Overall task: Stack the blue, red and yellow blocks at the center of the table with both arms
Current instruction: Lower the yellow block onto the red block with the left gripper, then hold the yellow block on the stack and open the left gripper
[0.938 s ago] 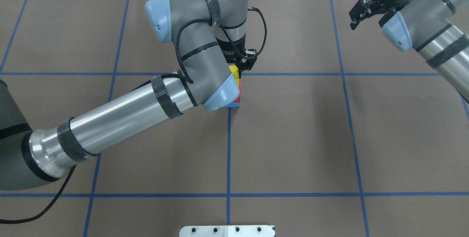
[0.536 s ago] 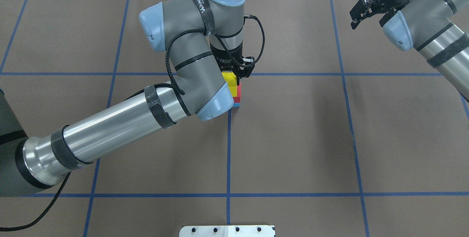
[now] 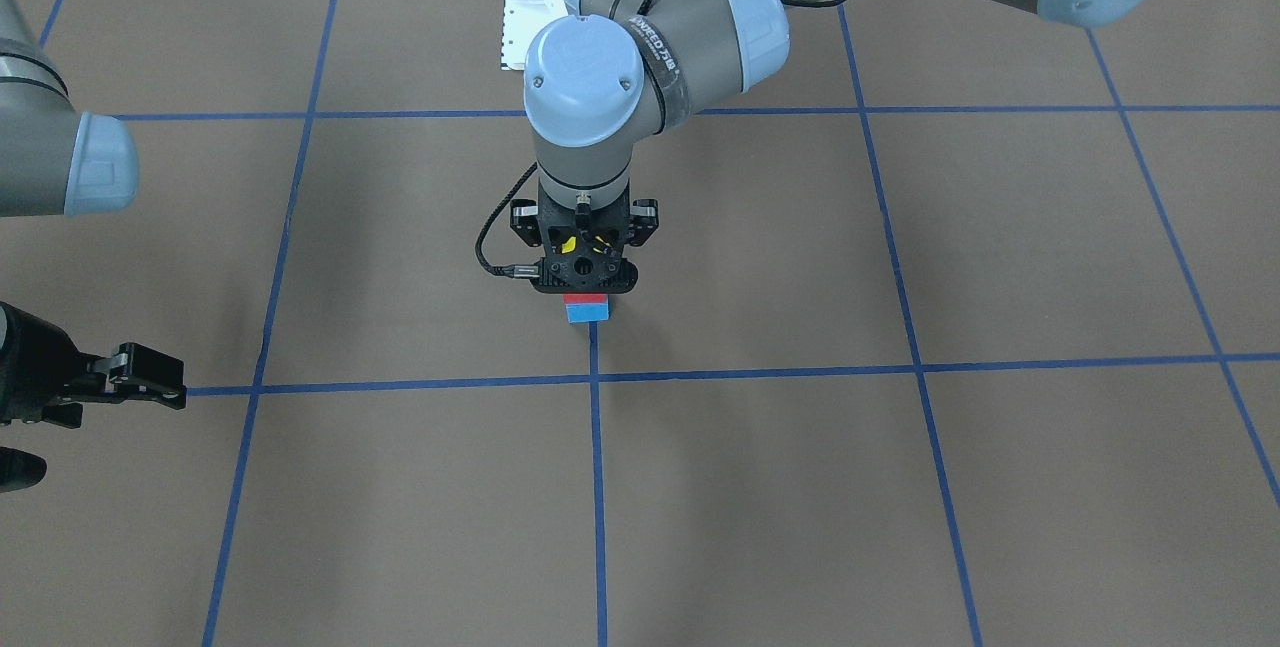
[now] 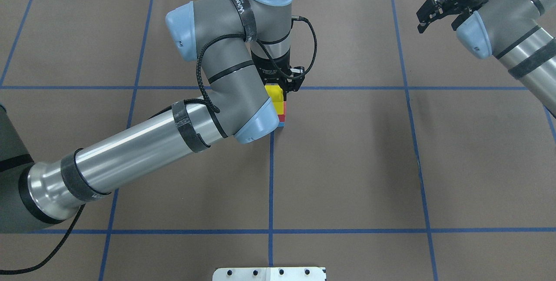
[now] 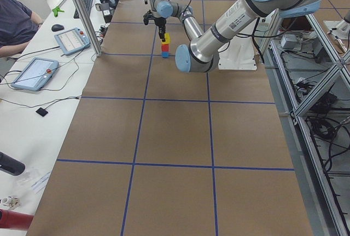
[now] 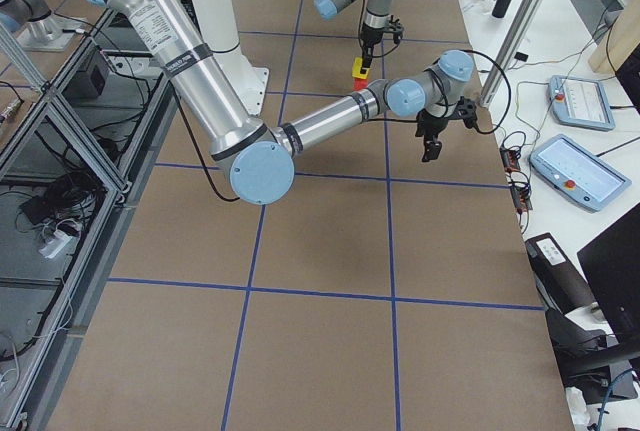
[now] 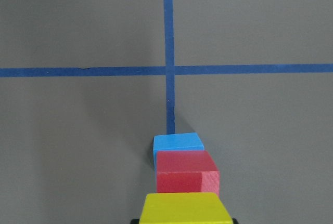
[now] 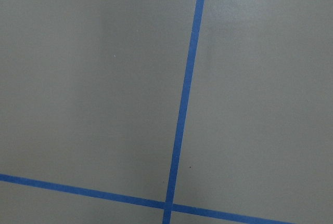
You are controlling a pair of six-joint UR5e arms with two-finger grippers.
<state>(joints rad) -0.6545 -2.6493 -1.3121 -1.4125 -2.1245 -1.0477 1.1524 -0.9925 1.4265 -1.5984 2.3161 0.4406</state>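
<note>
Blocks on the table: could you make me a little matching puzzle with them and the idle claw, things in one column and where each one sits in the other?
Things:
1. blue block
2. red block
3. yellow block
4. right gripper

Places:
A. top of the stack
B. off to the side, over bare table
C. bottom of the stack, on the table
D. middle of the stack

Pairs: 1-C, 2-D, 3-A, 4-B

Overhead looks forward and down from the table's (image 4: 347, 163) robot edge; the front view faces it from the far edge. Side views look along from either end (both distant). Wrist cameras hang close; the left shares the stack (image 7: 184, 174) with all four
</note>
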